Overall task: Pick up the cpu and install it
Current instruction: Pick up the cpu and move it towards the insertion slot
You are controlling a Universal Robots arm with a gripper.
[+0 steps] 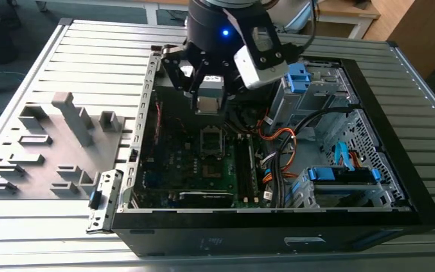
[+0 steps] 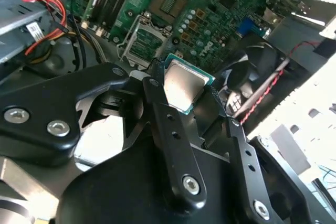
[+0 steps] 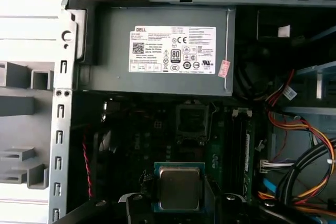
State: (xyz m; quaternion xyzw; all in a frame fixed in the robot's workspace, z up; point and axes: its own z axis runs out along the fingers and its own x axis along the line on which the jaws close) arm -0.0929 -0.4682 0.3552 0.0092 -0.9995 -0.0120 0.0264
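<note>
The cpu [image 1: 208, 104], a small square chip with a pale metal top, is held between the fingers of my gripper [image 1: 206, 97], which is shut on it. It hangs inside the open black computer case [image 1: 278, 222], above the green motherboard [image 1: 179, 164]. The empty metal-framed socket [image 1: 211, 140] lies a little beyond and below the chip. In both wrist views the cpu [image 2: 182, 84] [image 3: 179, 187] sits between the black fingers [image 2: 160, 114], with the socket [image 3: 191, 121] clear of it and apart from it.
A grey power supply [image 3: 157, 51] fills the case's end near the gripper. Orange and black cables [image 1: 278, 153] and blue drive clips [image 1: 342, 173] crowd the exterior view's right side of the case. A grey fixture with tall blocks [image 1: 59, 141] stands on the slatted table at the exterior view's left.
</note>
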